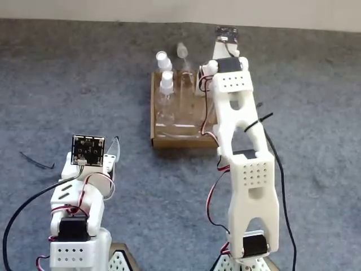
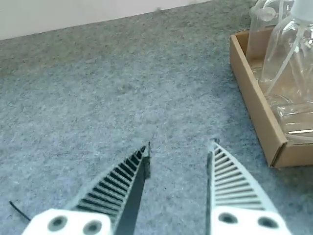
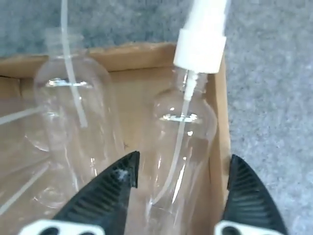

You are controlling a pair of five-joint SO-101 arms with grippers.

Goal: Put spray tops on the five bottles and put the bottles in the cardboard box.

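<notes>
**Right tool (image 3: 182, 164) astride a bottle in the box, left tool (image 2: 180, 144) over the table**

Right tool: spread wide. One bottle (image 3: 186, 122) stands upright between its fingers, white spray top (image 3: 201, 44) on, against a side wall of the cardboard box (image 3: 146, 54). Can't tell if the fingers touch it. A second bottle (image 3: 73, 107) stands just beside it in the box. Left tool: also spread, well above the grey table (image 2: 98, 73), apart from the box.

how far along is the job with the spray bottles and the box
Probably nearly done. Done: several bottles with spray tops stand in the cardboard box. In hand: the right end effector is open astride a capped corner bottle; the left end effector is open over the carpet, holding nothing. Left: the clear bottles overlap, so I cannot confirm all five are in.
</notes>
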